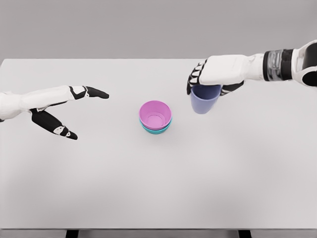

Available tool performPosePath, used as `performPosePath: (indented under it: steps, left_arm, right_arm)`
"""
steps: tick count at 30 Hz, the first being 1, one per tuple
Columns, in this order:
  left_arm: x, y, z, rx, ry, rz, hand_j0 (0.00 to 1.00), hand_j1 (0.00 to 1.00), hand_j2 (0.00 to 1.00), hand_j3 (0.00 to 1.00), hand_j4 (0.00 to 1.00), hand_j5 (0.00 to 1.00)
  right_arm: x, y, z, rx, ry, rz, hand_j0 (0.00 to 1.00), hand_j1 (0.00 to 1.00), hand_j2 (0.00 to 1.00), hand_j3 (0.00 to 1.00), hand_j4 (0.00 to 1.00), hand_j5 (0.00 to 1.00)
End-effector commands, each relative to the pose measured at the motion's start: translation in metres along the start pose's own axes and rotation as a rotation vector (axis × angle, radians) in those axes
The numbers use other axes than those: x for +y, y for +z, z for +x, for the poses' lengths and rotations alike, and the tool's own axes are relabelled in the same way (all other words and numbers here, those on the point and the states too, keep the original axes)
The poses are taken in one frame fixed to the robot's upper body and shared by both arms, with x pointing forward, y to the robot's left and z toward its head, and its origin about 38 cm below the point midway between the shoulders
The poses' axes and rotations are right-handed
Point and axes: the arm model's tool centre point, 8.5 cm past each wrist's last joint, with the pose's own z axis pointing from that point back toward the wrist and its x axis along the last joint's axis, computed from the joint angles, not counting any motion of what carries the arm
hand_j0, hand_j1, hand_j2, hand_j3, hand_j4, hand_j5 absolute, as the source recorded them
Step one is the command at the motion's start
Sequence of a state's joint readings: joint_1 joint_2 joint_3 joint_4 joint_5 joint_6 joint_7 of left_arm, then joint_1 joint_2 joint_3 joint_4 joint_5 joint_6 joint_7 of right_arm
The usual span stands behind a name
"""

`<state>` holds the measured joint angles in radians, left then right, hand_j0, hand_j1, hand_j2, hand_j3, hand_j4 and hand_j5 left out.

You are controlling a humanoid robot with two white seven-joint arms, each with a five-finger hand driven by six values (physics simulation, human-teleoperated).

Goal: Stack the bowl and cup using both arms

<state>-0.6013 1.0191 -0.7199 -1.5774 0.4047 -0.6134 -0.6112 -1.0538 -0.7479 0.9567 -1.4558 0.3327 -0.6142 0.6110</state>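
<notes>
A white table [158,198] fills most of the view, seen from above, with a grey wall behind it.

Nearest the viewer, close to the table's centre, sits a pink bowl [155,115]. It is nested inside a teal bowl [156,130], of which only a thin crescent shows at the 6 o'clock side. Both look like thin, rigid plastic: probably light, smooth and a little slippery, unlikely to break but easy to nudge out of place.

At about 9 o'clock from the bowls, well apart from them, the left hand [57,111] hovers with its fingers spread and its thumb dropped downward. It holds nothing.

A little farther back, at about 2 o'clock from the bowls and near them, the right hand [214,74] comes in from the right edge. Its fingers are wrapped over the rim of a blue-violet cup [204,98], which hangs upright below the palm. The cup seems to be lifted clear of the table, though the shadow is too faint to be sure.

The cup tapers toward its base, so a grip at the wide rim, as here, should hold best; the smooth sides could slip under a loose pinch. It needs lowering gently into the pink bowl, since a light stack would shift at a bump.
</notes>
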Motion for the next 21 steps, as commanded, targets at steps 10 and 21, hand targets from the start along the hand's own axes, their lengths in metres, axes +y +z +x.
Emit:
performPosePath:
  steps: [10, 21]
  left_arm:
    - [0.001, 0.000, 0.000, -0.002, 0.007, 0.006, 1.00, 1.00, 1.00, 1.00, 1.00, 1.00]
    - [0.001, 0.001, 0.000, -0.001, 0.006, 0.007, 1.00, 1.00, 1.00, 1.00, 1.00, 1.00]
  right_arm:
    - [-0.023, -0.027, 0.021, -0.081, 0.034, -0.053, 0.52, 0.52, 0.52, 0.52, 0.52, 0.52]
    - [-0.043, -0.060, 0.042, -0.164, 0.051, -0.100, 0.52, 0.52, 0.52, 0.52, 0.52, 0.52]
